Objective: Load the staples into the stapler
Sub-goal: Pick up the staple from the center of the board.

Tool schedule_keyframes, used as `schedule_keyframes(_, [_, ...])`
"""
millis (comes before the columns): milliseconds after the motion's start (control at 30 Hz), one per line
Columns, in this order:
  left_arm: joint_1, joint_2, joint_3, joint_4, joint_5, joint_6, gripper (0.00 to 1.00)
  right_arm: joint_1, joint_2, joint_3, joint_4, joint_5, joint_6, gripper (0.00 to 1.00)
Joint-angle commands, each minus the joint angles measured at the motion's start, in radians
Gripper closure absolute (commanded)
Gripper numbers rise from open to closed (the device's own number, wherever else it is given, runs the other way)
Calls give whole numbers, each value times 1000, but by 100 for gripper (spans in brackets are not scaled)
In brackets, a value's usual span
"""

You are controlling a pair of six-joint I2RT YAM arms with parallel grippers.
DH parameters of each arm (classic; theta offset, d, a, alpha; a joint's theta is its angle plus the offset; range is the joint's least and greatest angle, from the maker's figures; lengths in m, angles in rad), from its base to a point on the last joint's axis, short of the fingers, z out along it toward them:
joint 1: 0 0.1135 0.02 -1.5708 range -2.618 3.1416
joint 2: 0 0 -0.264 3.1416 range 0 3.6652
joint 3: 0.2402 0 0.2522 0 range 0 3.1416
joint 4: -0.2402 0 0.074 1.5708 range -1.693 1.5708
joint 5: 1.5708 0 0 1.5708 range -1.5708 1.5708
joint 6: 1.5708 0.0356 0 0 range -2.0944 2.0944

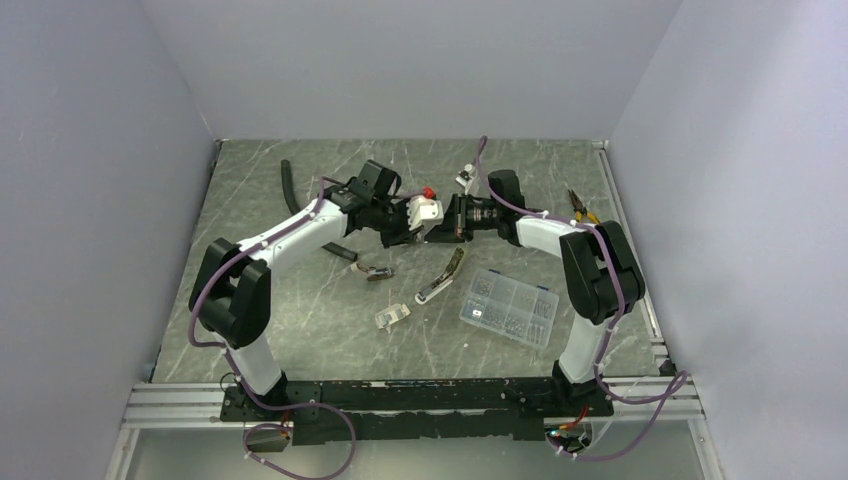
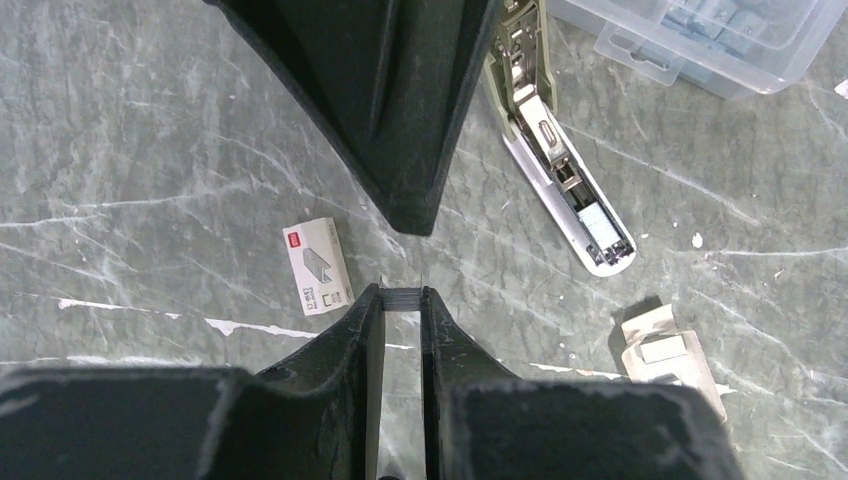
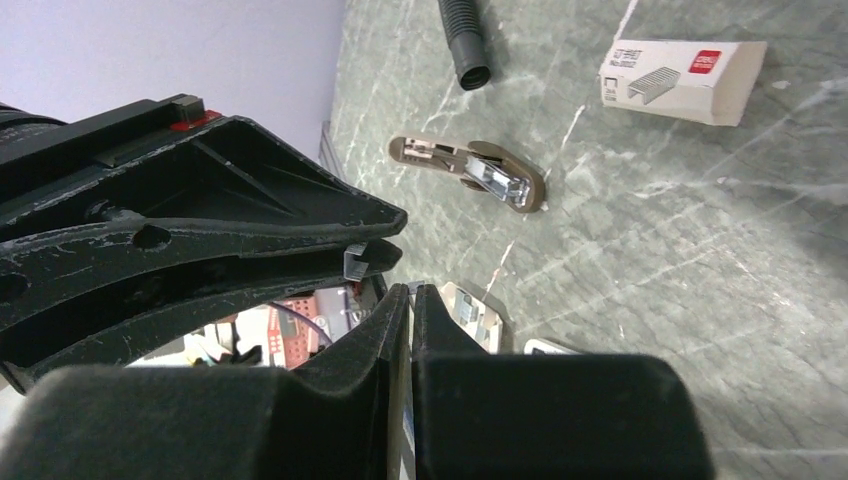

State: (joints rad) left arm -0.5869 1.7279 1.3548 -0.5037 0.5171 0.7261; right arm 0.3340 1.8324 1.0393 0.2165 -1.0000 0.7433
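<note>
Left arm (image 1: pixel 290 232) and right arm (image 1: pixel 545 232): white link shells, bulky black joints. Purple cable (image 1: pixel 193 305) ran along each and looped beside black bases (image 1: pixel 250 400). Fingers (image 2: pixel 352 345) were black wedges, edges scuffed pale grey.

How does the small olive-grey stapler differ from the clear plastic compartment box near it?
Material: the small olive-grey stapler is opaque, with a silver-white metal base; the clear plastic compartment box is see-through, showing metal bits. Shape: the stapler is long and narrow; the box is a wider rectangle. State: the stapler lies swung open, channel exposed; the box shows no open lid. Both rest on the grey marbled table.
</note>
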Motion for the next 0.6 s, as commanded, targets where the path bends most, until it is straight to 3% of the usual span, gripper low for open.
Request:
schedule_keyframes(0, [-5, -22, 4, -49, -13, 44, 95, -18, -47, 70, -136, 53, -171, 96])
schedule_keyframes(167, [-8, -75, -68, -102, 11, 90, 93, -34, -35, 91, -212, 112, -314, 96])
schedule_keyframes(567, [-20, -165, -174, -188, -77, 108, 92, -73, 134, 171, -318, 187, -416, 92])
